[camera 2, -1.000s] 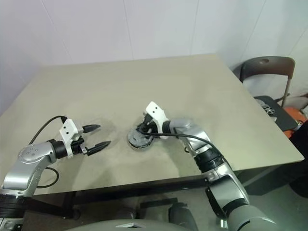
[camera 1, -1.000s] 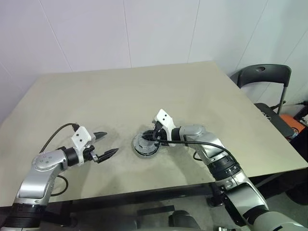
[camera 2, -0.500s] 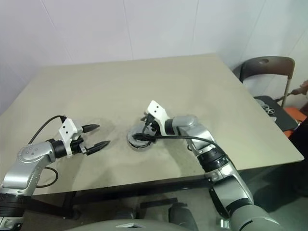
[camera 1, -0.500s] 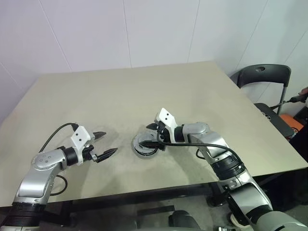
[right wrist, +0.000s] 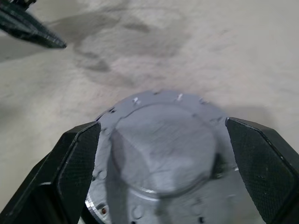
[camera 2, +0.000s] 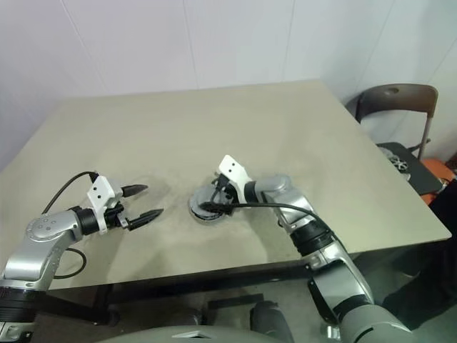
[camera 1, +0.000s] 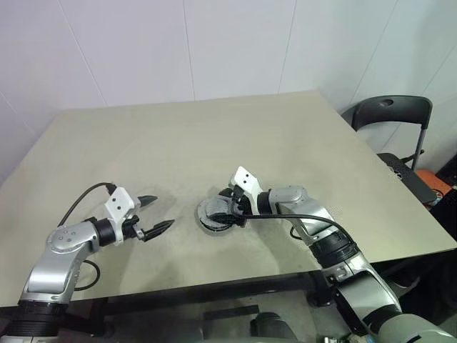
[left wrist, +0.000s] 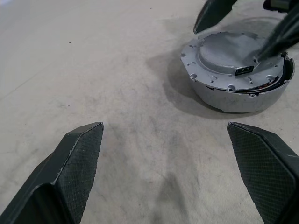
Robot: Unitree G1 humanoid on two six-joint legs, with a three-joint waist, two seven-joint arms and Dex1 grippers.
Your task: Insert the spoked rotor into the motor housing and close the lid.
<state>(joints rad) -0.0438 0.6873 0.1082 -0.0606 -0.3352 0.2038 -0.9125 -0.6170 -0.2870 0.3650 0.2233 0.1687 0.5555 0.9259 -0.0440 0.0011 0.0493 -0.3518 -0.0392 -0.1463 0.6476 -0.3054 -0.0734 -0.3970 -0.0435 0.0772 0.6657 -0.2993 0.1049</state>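
Since a second ago the right claw (camera 1: 230, 208) has let go of the lid (left wrist: 232, 52); its fingers, then pinched at the lid's top, now stand wide to either side of it, and the arm has sunk a little toward the bench (camera 1: 214, 136).

Going left to right: the left claw (camera 1: 158, 213) hovers just above the bench, its two black fingers spread apart and holding nothing, in the same place as before; it points across at the motor housing (left wrist: 243, 93), which lies off to its right, apart from it with bare bench between.

Next comes the housing itself, near the middle of the bench's front part, with the grey lid resting on top of it; in the left wrist view the lid looks slightly askew, a dark gap with a glimpse of copper showing under one edge, so I judge it laid on but perhaps not seated; the spoked rotor I take to be already under the lid, though I cannot see it.

Furthest right, the right claw straddles the lid from above and from the right, pointing leftward and down; the lid sits directly between its fingers, flat, with no long axis to speak of; this arm is plainly the nearer, so any pressing-down or squaring of the lid falls to it.
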